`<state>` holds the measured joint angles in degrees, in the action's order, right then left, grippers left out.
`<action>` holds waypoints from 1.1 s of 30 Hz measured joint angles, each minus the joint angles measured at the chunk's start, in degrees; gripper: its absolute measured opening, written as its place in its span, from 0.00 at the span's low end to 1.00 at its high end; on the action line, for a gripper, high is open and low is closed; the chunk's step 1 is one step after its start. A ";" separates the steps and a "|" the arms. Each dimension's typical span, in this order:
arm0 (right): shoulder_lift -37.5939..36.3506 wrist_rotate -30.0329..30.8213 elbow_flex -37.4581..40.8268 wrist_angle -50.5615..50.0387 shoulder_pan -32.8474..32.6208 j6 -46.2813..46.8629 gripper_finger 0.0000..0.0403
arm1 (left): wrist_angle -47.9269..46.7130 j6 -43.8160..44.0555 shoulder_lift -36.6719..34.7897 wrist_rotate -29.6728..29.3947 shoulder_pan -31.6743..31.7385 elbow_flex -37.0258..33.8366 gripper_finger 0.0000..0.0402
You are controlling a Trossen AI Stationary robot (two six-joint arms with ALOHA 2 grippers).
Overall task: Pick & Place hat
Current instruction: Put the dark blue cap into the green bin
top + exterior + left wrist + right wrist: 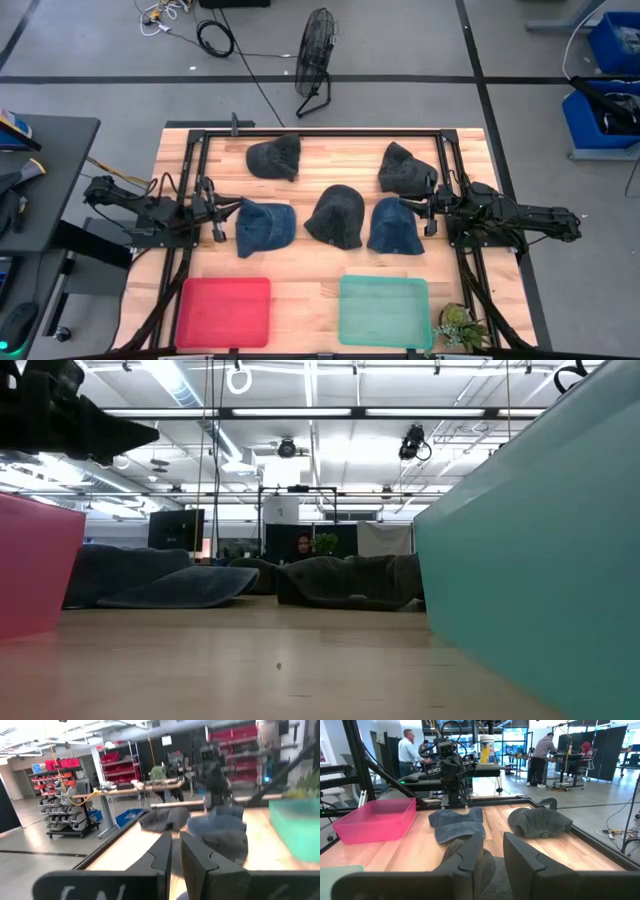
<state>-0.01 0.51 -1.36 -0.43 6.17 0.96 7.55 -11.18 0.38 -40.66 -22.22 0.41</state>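
Five soft hats lie flat on the wooden table point(320, 265): a dark grey one point(273, 157) and a dark one point(405, 168) toward the far edge, and nearer a blue one point(265, 225), a dark one point(335, 216) and another blue one point(395, 225). My left gripper point(222, 214) point(175, 851) hangs level at the left blue hat's left edge, its fingers a narrow gap apart. My right gripper point(424, 212) point(493, 851) hangs level at the right blue hat's right edge, open, with the middle dark hat showing below between its fingers.
A red tray point(224, 311) point(375, 820) and a teal tray point(384, 310) point(540, 540) sit by the table's near edge, with a small plant point(460, 325) at the near right corner. A black frame point(320, 131) borders the table. People stand in the room beyond point(410, 750).
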 joint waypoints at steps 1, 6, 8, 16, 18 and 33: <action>0.00 0.00 0.01 0.00 -0.01 0.00 0.20 | 0.62 -0.01 -0.04 -0.03 0.04 0.01 0.10; 0.00 0.00 -0.01 -0.01 -0.02 -0.01 0.20 | 3.24 1.14 -0.02 0.02 0.04 0.00 0.10; 0.00 0.00 0.01 0.01 -0.01 0.00 0.20 | 3.31 1.79 -0.02 0.04 0.04 0.02 0.10; 0.00 0.03 0.01 0.01 0.00 -0.20 0.20 | 5.83 3.98 -0.02 -0.09 0.75 0.38 0.12; 0.00 0.02 0.01 0.02 0.00 3.03 0.20 | 5.75 4.15 0.04 -0.11 1.08 1.57 0.14; 0.04 11.80 -0.86 9.63 0.04 -7.35 0.21 | 4.06 3.42 0.67 -7.95 2.56 11.90 0.41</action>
<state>0.03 12.31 -2.22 9.19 6.22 -6.39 11.61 -7.76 1.05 -48.61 -19.66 12.31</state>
